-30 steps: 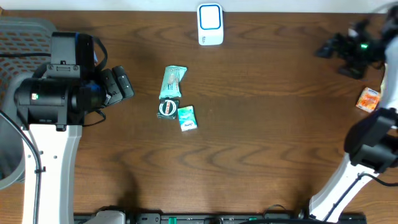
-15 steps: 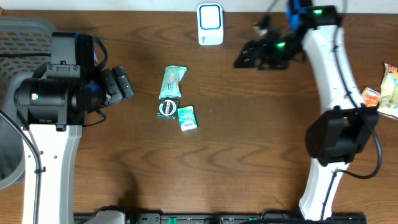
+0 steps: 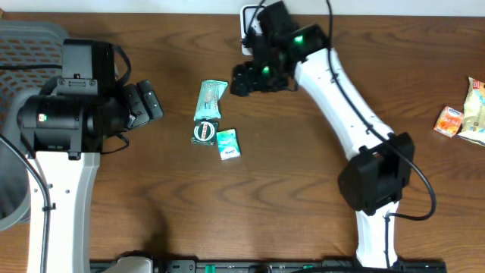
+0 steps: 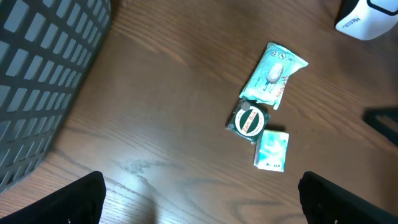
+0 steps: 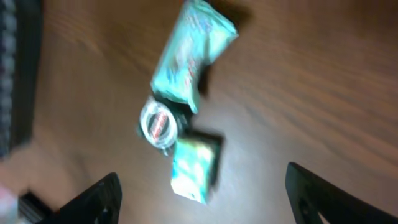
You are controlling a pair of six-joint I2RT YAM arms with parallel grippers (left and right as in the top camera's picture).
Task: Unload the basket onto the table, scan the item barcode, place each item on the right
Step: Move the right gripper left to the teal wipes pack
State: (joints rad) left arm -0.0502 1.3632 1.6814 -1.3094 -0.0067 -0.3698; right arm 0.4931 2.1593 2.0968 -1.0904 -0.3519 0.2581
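Items touching, on tabletop point(image 3: 303, 197): long teal packet point(image 3: 210, 100), round tin point(image 3: 204, 132), small teal packet point(image 3: 227, 143). My right hand point(image 3: 239, 80) is hovering just right of the long teal packet, wide open, gripping nothing. Risk, as I am judging it: closing may snag two crowded pieces together.

No lettering can be read: the print on the round tin point(image 4: 250, 122), the small packet point(image 4: 272, 150) and the scanner point(image 4: 365, 17) is rendered too blurred.
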